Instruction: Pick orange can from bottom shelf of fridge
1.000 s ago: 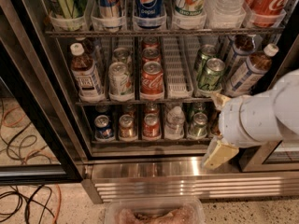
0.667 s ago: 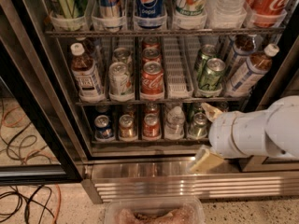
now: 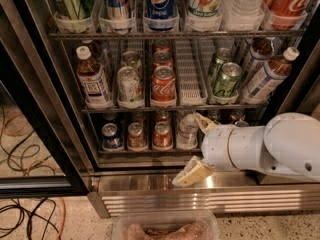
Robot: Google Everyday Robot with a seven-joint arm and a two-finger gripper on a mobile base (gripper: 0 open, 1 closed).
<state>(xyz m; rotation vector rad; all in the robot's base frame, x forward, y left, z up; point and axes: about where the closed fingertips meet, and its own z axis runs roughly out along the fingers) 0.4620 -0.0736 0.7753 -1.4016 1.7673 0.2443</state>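
The fridge (image 3: 46, 109) stands open in front of me, black-framed, with wire racks. On the dim bottom shelf (image 3: 142, 151) a row of small cans stands: a blue can (image 3: 111, 136), the dull orange-brown orange can (image 3: 135, 135), a red can (image 3: 162, 134) and a clear bottle (image 3: 187, 130). My gripper (image 3: 196, 148) is open and empty at the shelf's front right, just right of the clear bottle, two lanes right of the orange can. One finger (image 3: 202, 123) points up at the shelf, the other lies low over the steel base. My white arm hides the shelf's right end.
The ribbed stainless base panel (image 3: 235, 196) runs below the shelf. The middle rack holds a cola can (image 3: 164, 84), green cans (image 3: 226, 79) and bottles (image 3: 92, 79). A clear plastic tub (image 3: 165, 226) sits at the bottom edge. Cables (image 3: 25, 216) lie on the floor at left.
My arm and gripper have moved left along the front of the bottom shelf, from its right end towards the clear bottle. The cans have not moved.
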